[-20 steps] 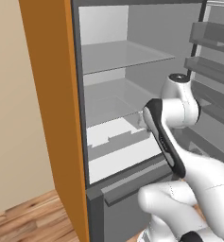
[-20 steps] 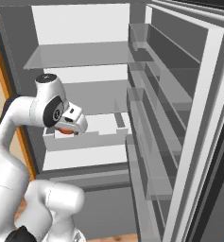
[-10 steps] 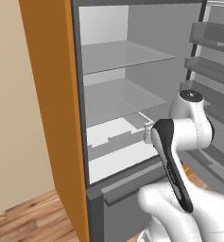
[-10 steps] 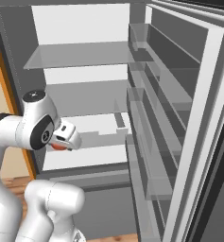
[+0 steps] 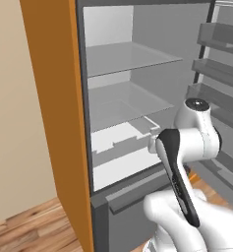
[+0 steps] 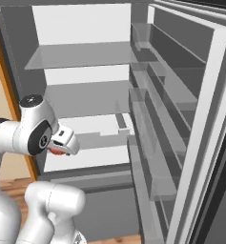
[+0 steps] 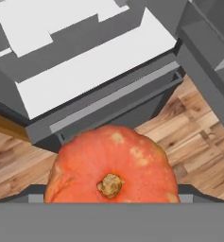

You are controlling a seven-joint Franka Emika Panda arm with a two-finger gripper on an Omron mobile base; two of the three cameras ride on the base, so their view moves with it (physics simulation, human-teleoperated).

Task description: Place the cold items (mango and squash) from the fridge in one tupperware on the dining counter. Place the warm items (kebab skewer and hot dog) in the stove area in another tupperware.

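Observation:
The squash [image 7: 111, 168] is round and orange with a tan stem stub, and it hangs over the wood floor in the hand view. My gripper [image 7: 111, 194] is shut on it, with a dark finger at each side of it. From the right base view, a sliver of the squash [image 6: 54, 151] peeks out under the white hand [image 6: 64, 139], just in front of the open fridge [image 6: 86, 90]. The fridge's orange side panel [image 5: 54, 98] stands left of the arm in the left base view.
The fridge door [image 6: 190, 124] with its shelf bins stands open on the right. The white lower shelf [image 7: 94, 66] and the grey drawer front [image 5: 132, 189] lie just ahead of the hand. Wood floor [image 7: 198, 132] spreads below.
The arm has drawn back and down out of the fridge's lower shelf, bringing the squash with it. The elbow has folded lower and nearer the base.

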